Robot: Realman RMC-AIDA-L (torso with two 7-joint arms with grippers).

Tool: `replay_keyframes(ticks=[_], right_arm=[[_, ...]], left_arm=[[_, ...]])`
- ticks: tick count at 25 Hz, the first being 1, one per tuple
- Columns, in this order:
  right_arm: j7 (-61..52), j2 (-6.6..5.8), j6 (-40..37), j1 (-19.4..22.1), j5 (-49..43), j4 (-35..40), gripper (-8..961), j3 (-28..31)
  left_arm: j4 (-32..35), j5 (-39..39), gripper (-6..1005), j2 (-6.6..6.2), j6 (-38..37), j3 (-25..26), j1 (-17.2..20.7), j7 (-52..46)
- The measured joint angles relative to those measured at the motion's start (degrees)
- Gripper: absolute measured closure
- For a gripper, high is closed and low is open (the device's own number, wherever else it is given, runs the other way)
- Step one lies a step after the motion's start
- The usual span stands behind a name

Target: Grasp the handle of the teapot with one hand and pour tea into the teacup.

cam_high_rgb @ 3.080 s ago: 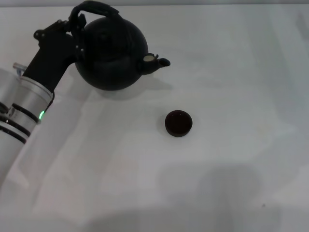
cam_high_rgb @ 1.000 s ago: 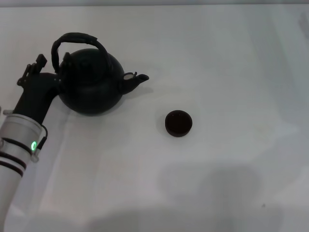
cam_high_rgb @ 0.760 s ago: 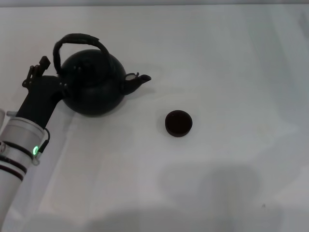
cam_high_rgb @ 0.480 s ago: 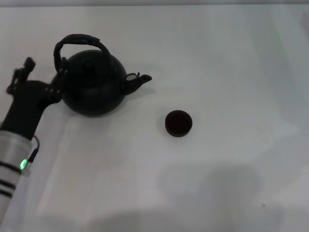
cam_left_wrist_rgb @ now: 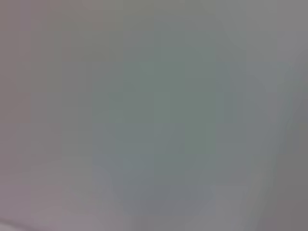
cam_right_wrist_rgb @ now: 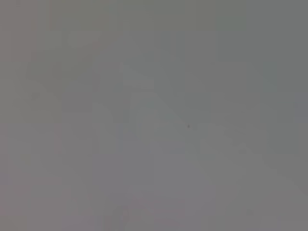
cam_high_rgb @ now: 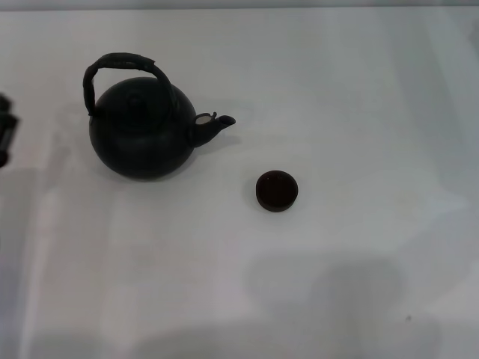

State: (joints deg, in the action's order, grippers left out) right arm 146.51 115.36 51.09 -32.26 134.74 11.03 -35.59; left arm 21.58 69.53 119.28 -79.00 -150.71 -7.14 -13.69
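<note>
The round matte black teapot (cam_high_rgb: 142, 131) stands upright on the white table at the left. Its arched wrapped handle (cam_high_rgb: 120, 61) stands over the lid and nothing holds it. Its short spout (cam_high_rgb: 213, 123) points right, toward the small dark teacup (cam_high_rgb: 277, 190), which sits apart from the pot near the middle of the table. Only a dark sliver of my left gripper (cam_high_rgb: 4, 131) shows at the left edge of the head view, well clear of the teapot. My right gripper is out of view. Both wrist views show only plain grey surface.
The white table (cam_high_rgb: 359, 112) stretches around the pot and cup. A soft shadow lies on the table near the front (cam_high_rgb: 329, 299).
My left gripper has let go of the teapot and pulled back to the left, almost out of the head view. The teapot now stands still on the table; the teacup has not moved.
</note>
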Motion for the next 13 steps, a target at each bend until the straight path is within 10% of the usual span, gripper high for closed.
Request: replay_keyframes(ticks=[13], right_arm=[[0.0, 0.28, 1.5, 0.1, 0.0, -0.6, 115, -0.5]], left_arm=[[-9.2, 4.7, 107, -0.10, 1.1, -0.1, -4.7, -10.9]])
